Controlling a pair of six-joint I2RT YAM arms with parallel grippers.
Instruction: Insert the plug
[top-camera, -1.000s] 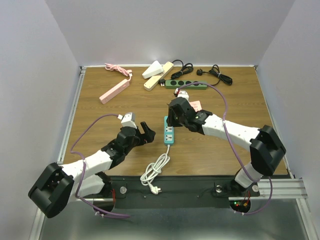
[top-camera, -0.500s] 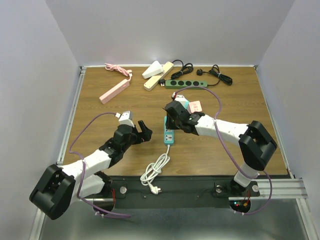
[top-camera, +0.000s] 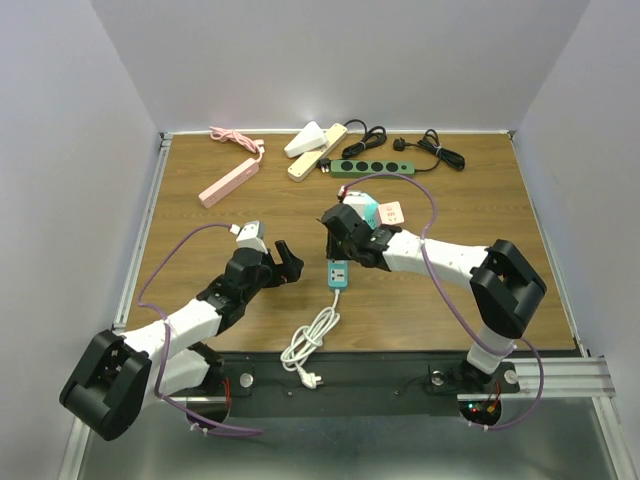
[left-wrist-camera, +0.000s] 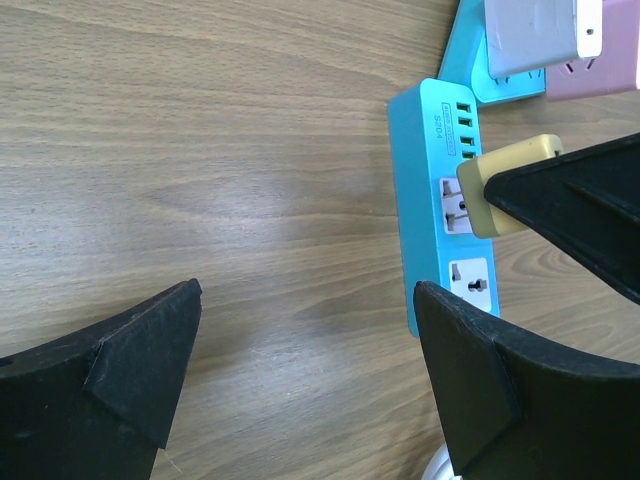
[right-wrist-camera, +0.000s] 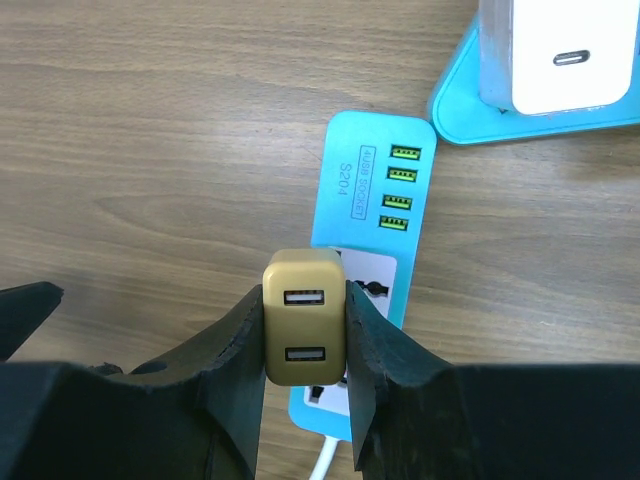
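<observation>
Over wooden table (top-camera: 470, 190), tan charger (right-wrist-camera: 305, 300) is being gripped tight by right claw (right-wrist-camera: 304, 350), left claw (left-wrist-camera: 305, 300) gaping empty; skewed prongs could jam against power strip (right-wrist-camera: 380, 200).

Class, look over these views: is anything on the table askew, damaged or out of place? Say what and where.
Nothing stands out. The blue power strip lies flat and whole, the right pincer grips the tan charger squarely over a socket, and the left pincer hangs open beside it.
</observation>
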